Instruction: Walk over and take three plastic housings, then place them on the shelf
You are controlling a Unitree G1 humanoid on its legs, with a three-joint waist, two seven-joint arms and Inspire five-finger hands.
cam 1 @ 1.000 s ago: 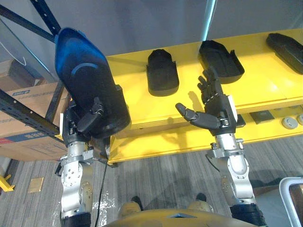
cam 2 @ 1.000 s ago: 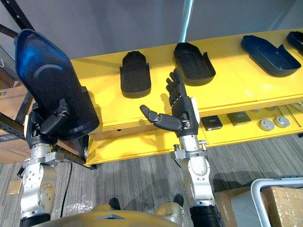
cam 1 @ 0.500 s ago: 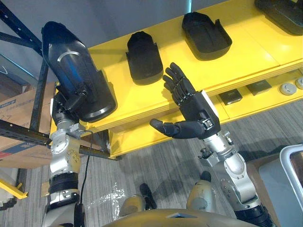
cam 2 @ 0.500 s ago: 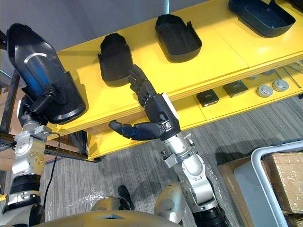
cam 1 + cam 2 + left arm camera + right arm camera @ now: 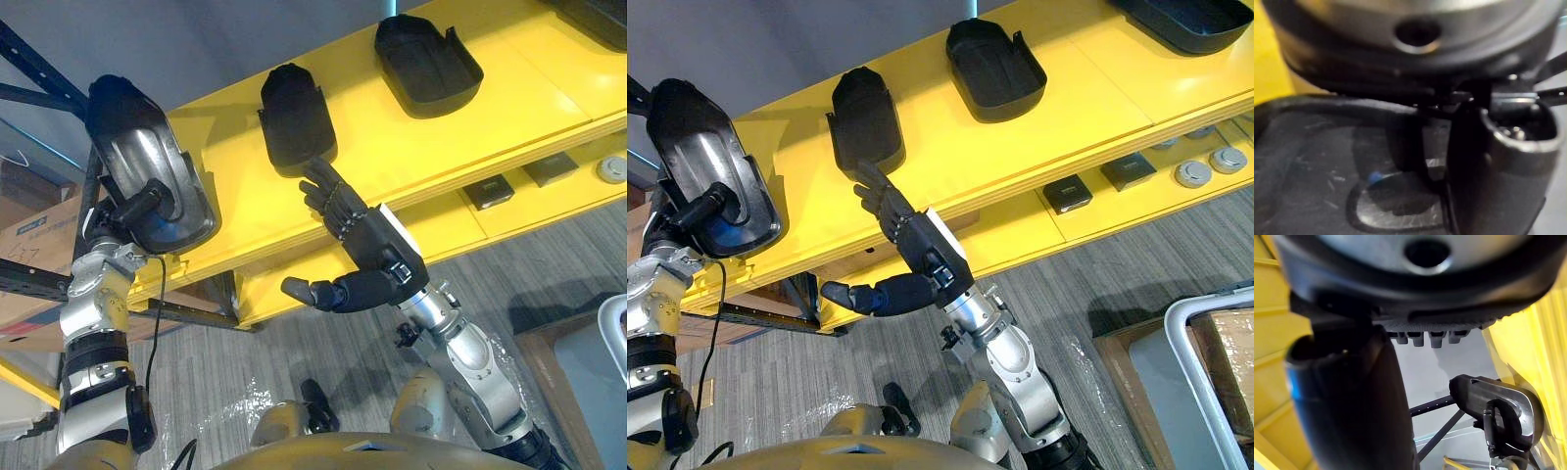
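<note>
Head views, with wrist views in support. Left hand (image 5: 137, 208) raised at the left end of the yellow shelf (image 5: 411, 137), its thumb and fingers curled round the lower part of a dark plastic housing, the held housing (image 5: 137, 147); this housing stands steeply tilted, hollow side toward the camera, its lower end at the shelf's left edge; whether it rests on the shelf cannot be told; the right wrist view shows the same clasp.

Right hand (image 5: 377, 245) spread wide and holding nothing; fingers (image 5: 328, 191) straight and pointing up toward the shelf, thumb (image 5: 318, 292) stretched out sideways to the robot's left; the fingertips lie close to the near end of the second housing (image 5: 297, 122); contact cannot be told.

The second housing lies flat on the shelf, open side up; the third housing (image 5: 426, 64) lies to its right, apart from it; a fourth housing (image 5: 1190, 15) lies further right, well apart.

Lower shelf (image 5: 441, 230), also yellow, carries small dark square parts (image 5: 487, 192) and grey round parts (image 5: 1193, 174).

Surroundings: dark rack frame (image 5: 44, 64) and cardboard box (image 5: 34, 230) at left; grey striped floor (image 5: 294, 333); white-rimmed bin (image 5: 1205, 305) at lower right.
</note>
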